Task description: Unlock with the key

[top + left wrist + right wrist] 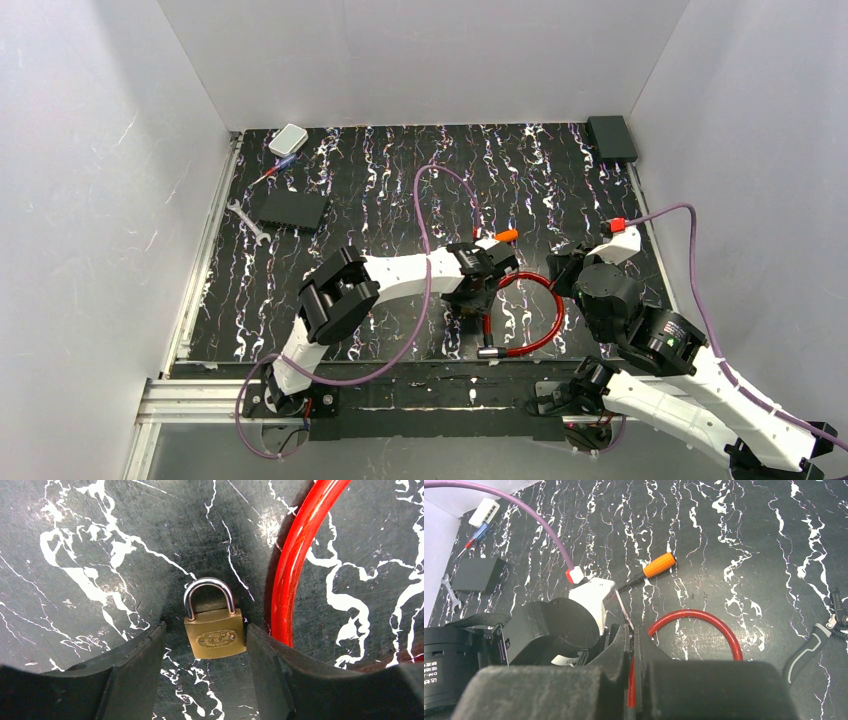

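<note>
Straddling one padlock [215, 632], one left tool [206, 625].

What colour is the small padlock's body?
The padlock body is brass yellow, clearest in the left wrist view.

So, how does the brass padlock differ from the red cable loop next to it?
Colour: the brass padlock is gold with a silver shackle; the red cable loop is glossy red. Shape: the padlock is a blocky body with a short arch; the cable is one thin line in a wide curve. Size: the padlock is much smaller than the loop. Both lie flat on the black marbled table, near each other but not touching.
</note>
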Controlling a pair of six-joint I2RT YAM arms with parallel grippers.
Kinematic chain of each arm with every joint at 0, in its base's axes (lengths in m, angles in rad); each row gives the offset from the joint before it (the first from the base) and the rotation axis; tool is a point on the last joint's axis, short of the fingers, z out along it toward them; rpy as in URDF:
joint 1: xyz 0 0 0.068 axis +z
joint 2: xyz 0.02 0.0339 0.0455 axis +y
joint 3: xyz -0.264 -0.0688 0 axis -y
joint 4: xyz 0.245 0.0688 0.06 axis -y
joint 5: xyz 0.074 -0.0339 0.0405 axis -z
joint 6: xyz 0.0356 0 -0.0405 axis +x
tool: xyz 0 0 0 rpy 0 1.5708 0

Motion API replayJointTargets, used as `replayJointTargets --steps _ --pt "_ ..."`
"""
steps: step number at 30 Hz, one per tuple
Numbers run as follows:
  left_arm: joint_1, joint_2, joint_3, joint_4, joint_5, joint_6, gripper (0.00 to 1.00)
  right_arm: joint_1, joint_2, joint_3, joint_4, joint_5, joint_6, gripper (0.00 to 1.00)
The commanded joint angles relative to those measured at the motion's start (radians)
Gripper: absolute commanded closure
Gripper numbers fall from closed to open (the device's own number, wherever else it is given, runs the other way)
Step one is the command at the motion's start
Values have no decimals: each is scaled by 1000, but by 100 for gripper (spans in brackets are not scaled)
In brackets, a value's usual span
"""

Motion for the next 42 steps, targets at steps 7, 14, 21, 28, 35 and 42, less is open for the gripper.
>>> replayJointTargets --steps 7,14,21,28,35,42 --pt "2 29 13 -33 -12 -46 51 -1 4 8 44 9 -13 99" --pt "2 34 7 -36 -16 -64 40 -1 12 8 52 3 -13 99" --pt "2 59 22 -37 -6 -66 40 -1 17 5 57 -3 -10 99" --pt "2 81 33 -63 -34 -73 53 -1 14 -5 57 -7 -1 99" --pt "2 91 45 -80 -55 -63 99 -1 19 -6 54 -10 5 99" --pt "5 16 -2 -30 -32 -26 100 -1 33 6 41 -19 28 99"
